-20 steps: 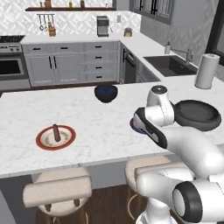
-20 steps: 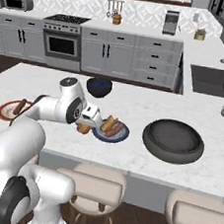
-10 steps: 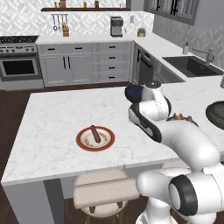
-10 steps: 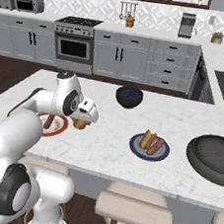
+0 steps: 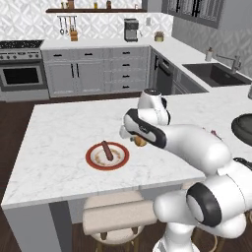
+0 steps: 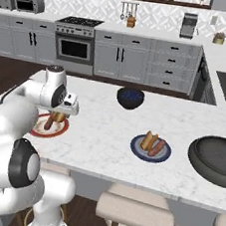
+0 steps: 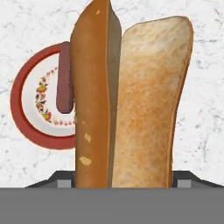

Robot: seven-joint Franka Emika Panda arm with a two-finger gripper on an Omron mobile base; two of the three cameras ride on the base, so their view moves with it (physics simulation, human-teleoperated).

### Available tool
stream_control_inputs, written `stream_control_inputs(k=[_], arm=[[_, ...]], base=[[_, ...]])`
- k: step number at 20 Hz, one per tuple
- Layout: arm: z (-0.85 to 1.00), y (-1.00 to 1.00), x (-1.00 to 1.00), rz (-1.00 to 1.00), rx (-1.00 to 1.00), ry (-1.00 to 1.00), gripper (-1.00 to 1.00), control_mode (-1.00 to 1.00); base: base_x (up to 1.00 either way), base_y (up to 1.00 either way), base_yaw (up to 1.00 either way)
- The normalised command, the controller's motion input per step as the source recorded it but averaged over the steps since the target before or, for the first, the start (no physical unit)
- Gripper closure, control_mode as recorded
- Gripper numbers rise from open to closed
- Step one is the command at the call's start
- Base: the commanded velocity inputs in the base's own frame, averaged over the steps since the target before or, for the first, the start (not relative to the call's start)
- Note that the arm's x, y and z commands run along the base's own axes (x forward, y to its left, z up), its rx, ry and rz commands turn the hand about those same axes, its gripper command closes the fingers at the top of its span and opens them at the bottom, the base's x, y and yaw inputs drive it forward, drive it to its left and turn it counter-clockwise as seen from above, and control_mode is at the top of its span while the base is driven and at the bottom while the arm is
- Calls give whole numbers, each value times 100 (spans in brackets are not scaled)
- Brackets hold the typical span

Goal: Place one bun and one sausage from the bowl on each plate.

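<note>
Holding item: gripper (image 5: 138, 140), jaws closed partway on a split bun (image 7: 131, 100), carried just beside the orange-red plate (image 7: 22, 118), which already bears a sausage (image 7: 64, 78) and lacks its bun.

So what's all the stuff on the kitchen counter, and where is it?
Orange-red rimmed plate: one, cream centre, near counter edge.
Brown sausage: one, lying on that plate.
Dark blue plate: one, mid counter, holding one bun and one sausage.
Wide dark grey bowl: one, right end of counter.
Small blue-black bowl: one, far side of counter.
Split tan bun: one, in the gripper, beside the red-rimmed plate.
Gripper: one, shut on the bun.
</note>
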Motion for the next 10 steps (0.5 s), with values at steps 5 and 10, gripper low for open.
stream_control_inputs(k=[5,10], arm=[[-50,72,55,3,-1,14,100,-100],[-68,22,77,10,0,20,100,-100]], base=[[0,0,0],[0,0,0]])
